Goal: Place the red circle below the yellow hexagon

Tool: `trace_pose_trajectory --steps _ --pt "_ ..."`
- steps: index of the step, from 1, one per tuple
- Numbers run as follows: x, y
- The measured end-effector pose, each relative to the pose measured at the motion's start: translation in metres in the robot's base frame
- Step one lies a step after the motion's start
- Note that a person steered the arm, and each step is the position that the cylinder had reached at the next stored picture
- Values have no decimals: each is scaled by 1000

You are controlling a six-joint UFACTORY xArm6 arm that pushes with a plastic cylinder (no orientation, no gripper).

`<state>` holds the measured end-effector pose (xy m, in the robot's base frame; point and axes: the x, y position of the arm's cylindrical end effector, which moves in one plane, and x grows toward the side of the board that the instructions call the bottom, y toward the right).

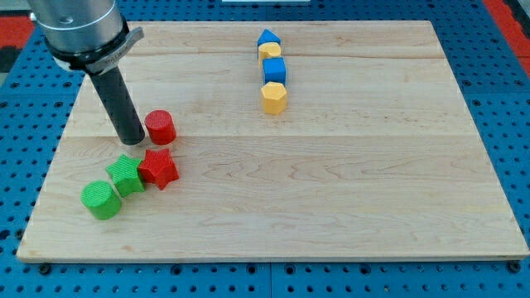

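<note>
While the arm is leaning in from the view's top left, this is how the board is looking:

Tip: the rod's lower end, called my tip [132,141], is resting on the wooden board [331,199], just left of the red circle [160,127] and close enough that I cannot tell whether they are touching.
Grasp: the rod is carrying no jaws and is holding nothing; it is only standing beside the block.
Red circle: it is sitting at the board's left, well apart from the yellow hexagon [274,97], which is lying further toward the view's top right.
Column: the yellow hexagon is closing a short line, with a blue cube [274,69], a second yellow block [270,51] and a blue block [267,37] rising above it.
Cluster: a red star [158,168], a green star [127,175] and a green cylinder [101,199] are crowding together below my tip.
Writing: no lettering is showing that I can read.
</note>
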<state>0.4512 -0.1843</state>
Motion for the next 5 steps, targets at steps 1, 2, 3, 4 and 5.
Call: trace_pose_trajectory --steps 1,2,3,4,5 --pt "0 0" --pt "-5 14" --pt "-5 54" --pt "-5 81" --pt "-5 85"
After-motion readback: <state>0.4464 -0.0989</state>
